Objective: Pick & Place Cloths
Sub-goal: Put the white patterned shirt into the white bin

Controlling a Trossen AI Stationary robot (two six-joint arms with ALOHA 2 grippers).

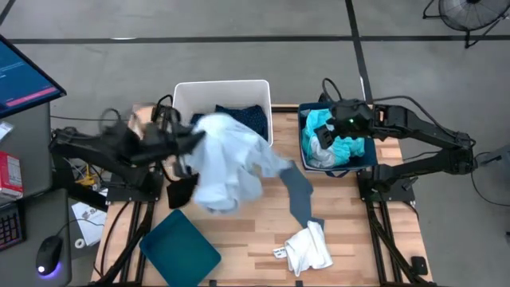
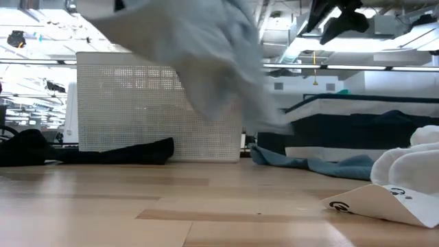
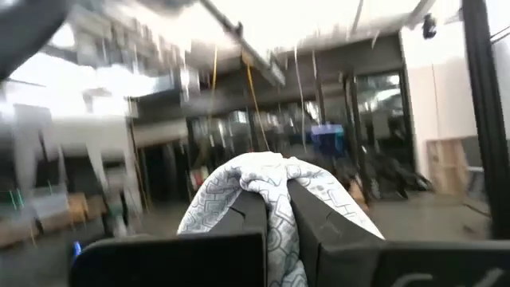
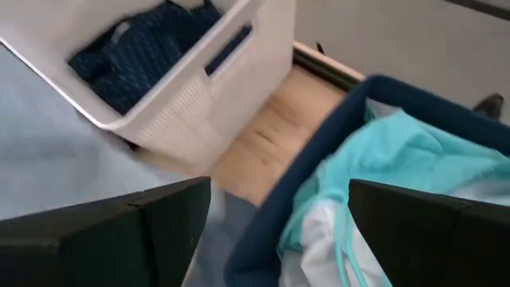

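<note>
On the left we had the left gripper [image 1: 191,143] clamped on the pale blue cloth [image 1: 227,163], hoisted beside the white bin [image 1: 221,89], which held a navy dotted cloth [image 1: 247,118]; its trailing hem could have snagged the rim and spilled outside. A slate-grey cloth [image 1: 299,191] and a white cloth [image 1: 309,247] lay on the table. Right gripper [image 4: 279,211] hovered, fingers apart, over turquoise cloths [image 1: 339,135].
</note>
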